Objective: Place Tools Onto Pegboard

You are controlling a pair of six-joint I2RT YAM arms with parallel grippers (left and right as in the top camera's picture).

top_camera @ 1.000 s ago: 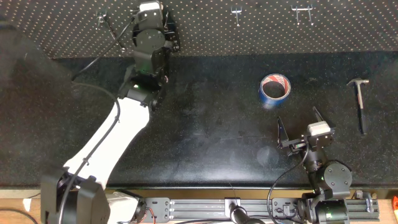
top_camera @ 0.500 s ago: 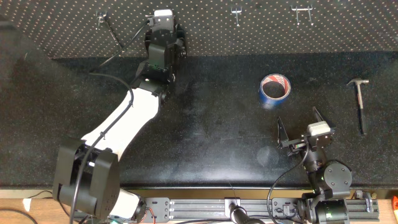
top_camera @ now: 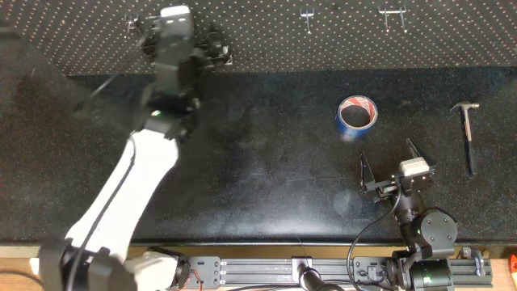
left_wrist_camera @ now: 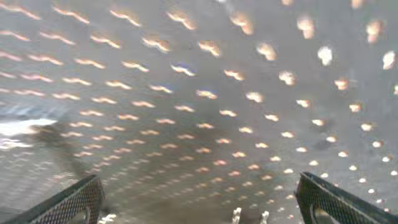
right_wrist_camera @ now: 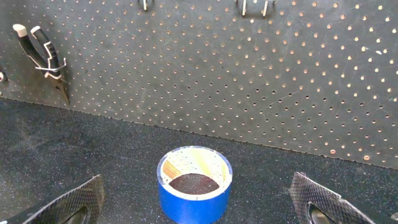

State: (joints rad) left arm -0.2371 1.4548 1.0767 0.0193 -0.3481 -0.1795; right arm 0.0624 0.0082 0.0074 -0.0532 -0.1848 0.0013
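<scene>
Black perforated pegboard (top_camera: 363, 40) stands along the far edge of the dark worktop (top_camera: 266, 162). We judge the task partly done. The pliers (right_wrist_camera: 43, 56) hang on the board toward its left, while the blue tape roll (top_camera: 356, 115) and the hammer (top_camera: 467, 133) lie on the worktop, well apart from each other, below the bare hooks (top_camera: 393, 16) that would receive them.

The left gripper (left_wrist_camera: 199, 196) is raised close against the board near the pliers. Its fingers are spread wide with nothing between them, and we read this as a posture of release. The right gripper (top_camera: 388, 162) sits low near its base, fingers likewise parted and empty. It faces the tape roll just ahead, which we take to be its likely next tool.

The top view supplies the overall layout and the hammer's position at the right. There the left arm overlaps the pliers' hook, whereas the right wrist view presents the pliers whole, handles uppermost and nose down. That view also shows the roll resting on its flat end, core open upward. The left wrist view adds the board's holes seen at close range.
</scene>
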